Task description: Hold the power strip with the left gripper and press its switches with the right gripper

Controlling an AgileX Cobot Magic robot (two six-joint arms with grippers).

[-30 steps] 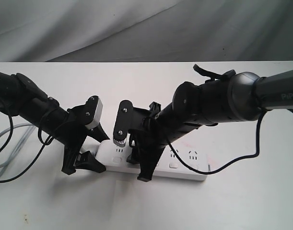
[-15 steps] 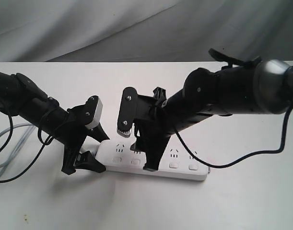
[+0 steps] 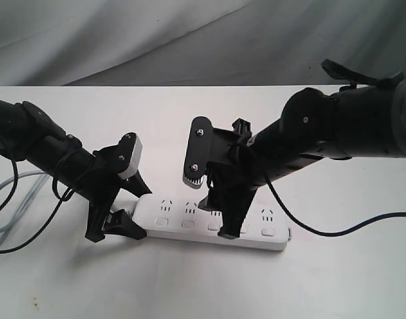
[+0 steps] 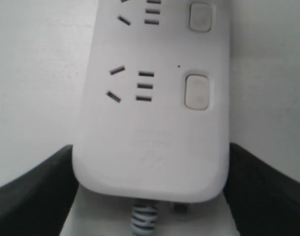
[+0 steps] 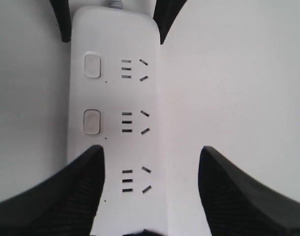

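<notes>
Only the right arm (image 3: 335, 126) has moved, sliding rightwards. Thin black left gripper (image 3: 143, 212) pinches the cord end of the long flat white plastic power strip (image 3: 176, 216) on the white worktop (image 3: 322, 286). It looks light, stiff and slippery, so hold both edges. Shiny black right gripper (image 3: 212, 207) hangs over its small white square switches (image 3: 187, 224), jaws spread.

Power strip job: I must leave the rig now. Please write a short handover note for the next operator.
Left end effector: shut on the power strip at the end with the cord; strip flat on the table.
Right end effector: open, above the third socket set, counted from that end.
Done: strip is held.
To do: press the switches; which are already pressed cannot be told.
</notes>
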